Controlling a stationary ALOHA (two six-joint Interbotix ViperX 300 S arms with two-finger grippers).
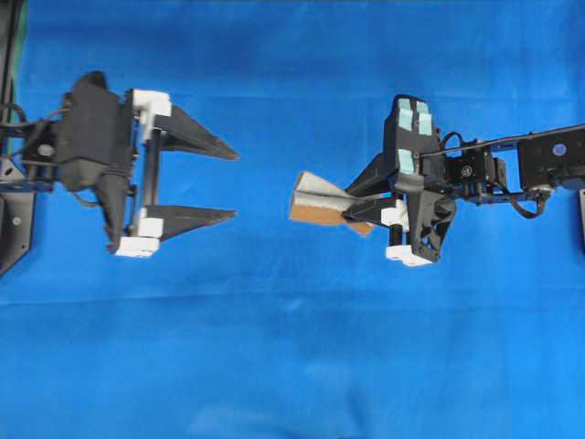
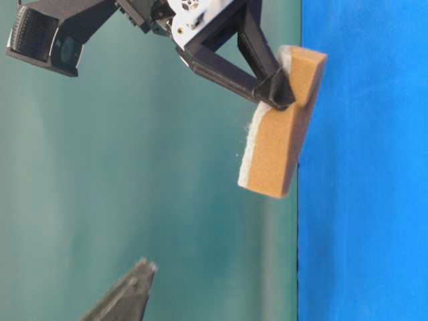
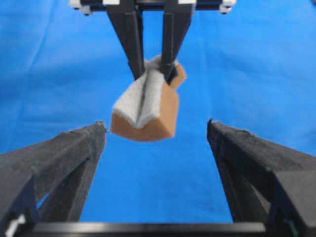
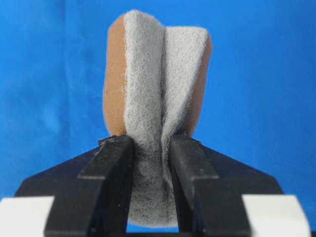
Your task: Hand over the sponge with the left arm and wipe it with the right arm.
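Note:
The sponge, grey-white felt over orange-brown foam, hangs above the blue cloth, squeezed into a fold. My right gripper, with teal patches on its body, is shut on the sponge's right end. In the right wrist view the sponge bulges out beyond the right gripper. My left gripper stands open to the left of the sponge, a short gap away, with nothing between its fingers. The left wrist view has the left gripper wide open, with the sponge ahead of it. In the table-level view the sponge hangs tilted.
Blue cloth covers the whole table. The left arm's mount sits at the left edge and the right arm's links reach in from the right edge. A green backdrop fills most of the table-level view.

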